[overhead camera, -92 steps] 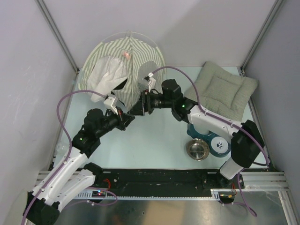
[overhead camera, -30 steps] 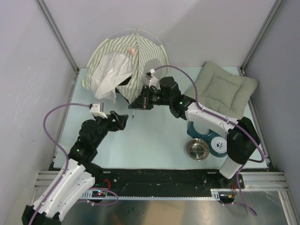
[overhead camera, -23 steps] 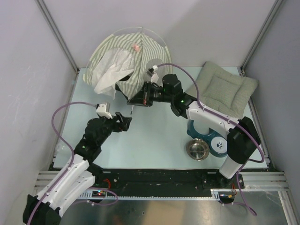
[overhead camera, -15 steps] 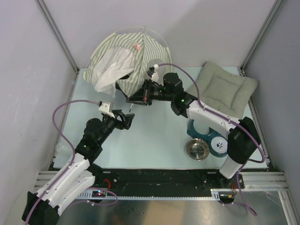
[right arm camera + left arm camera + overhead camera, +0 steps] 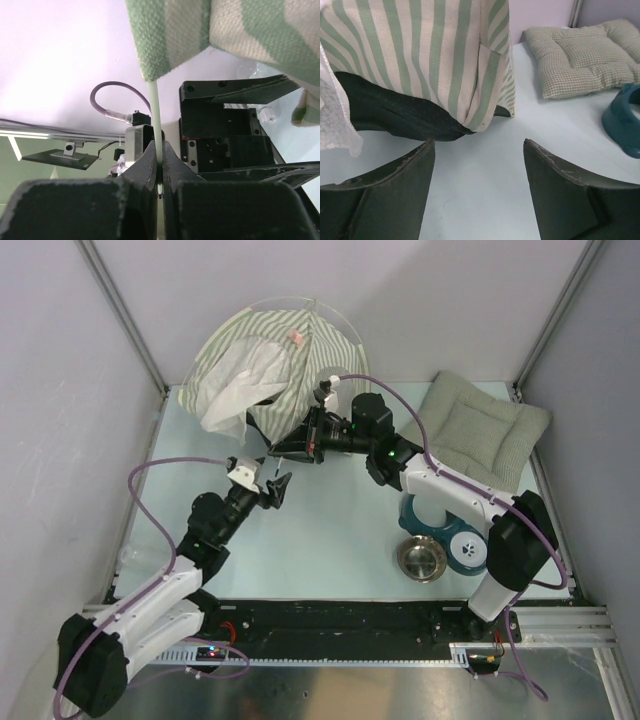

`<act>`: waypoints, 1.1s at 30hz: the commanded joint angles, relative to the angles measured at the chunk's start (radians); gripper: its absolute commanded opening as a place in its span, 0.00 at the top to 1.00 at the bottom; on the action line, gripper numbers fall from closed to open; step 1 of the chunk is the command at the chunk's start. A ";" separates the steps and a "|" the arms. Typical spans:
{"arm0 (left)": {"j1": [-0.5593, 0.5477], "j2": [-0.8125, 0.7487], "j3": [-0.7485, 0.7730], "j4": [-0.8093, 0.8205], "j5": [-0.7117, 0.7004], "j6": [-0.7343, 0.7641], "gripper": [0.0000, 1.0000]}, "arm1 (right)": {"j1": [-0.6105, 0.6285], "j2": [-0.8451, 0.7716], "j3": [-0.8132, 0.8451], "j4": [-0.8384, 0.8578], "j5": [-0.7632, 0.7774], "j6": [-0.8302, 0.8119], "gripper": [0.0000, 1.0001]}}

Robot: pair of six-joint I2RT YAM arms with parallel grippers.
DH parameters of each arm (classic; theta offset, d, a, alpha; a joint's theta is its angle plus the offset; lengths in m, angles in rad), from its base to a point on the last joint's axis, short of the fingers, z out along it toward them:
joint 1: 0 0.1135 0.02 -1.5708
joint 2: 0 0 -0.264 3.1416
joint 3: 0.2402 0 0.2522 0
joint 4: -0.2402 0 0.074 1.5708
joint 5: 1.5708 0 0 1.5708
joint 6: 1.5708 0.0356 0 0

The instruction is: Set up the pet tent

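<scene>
One counter (image 5: 340, 530) under both arms | pet tent (image 5: 315, 355) at its far left corner, striped wall upright, sheer white flap hanging in front | cushion (image 5: 480, 430) far right, well apart | right end effector (image 5: 283, 451) closed on thin white pole (image 5: 155, 120) leaving tent's striped sleeve | left end effector (image 5: 276, 487) open, empty, near tent's lower corner

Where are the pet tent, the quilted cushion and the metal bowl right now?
pet tent (image 5: 322, 355), top external view, on its striped fabric near the top.
quilted cushion (image 5: 480, 435), top external view, on its middle panel.
metal bowl (image 5: 421, 559), top external view, on its inner bottom.
</scene>
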 commanded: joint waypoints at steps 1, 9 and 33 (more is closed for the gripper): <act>-0.007 0.053 -0.016 0.206 -0.018 0.142 0.24 | 0.005 -0.045 0.040 0.054 -0.033 0.047 1.00; -0.013 0.085 -0.011 0.290 -0.059 0.208 0.24 | 0.009 -0.038 0.040 0.056 -0.037 0.048 1.00; -0.013 0.199 0.016 0.397 -0.082 0.113 0.47 | 0.025 -0.028 0.026 0.100 -0.044 0.072 1.00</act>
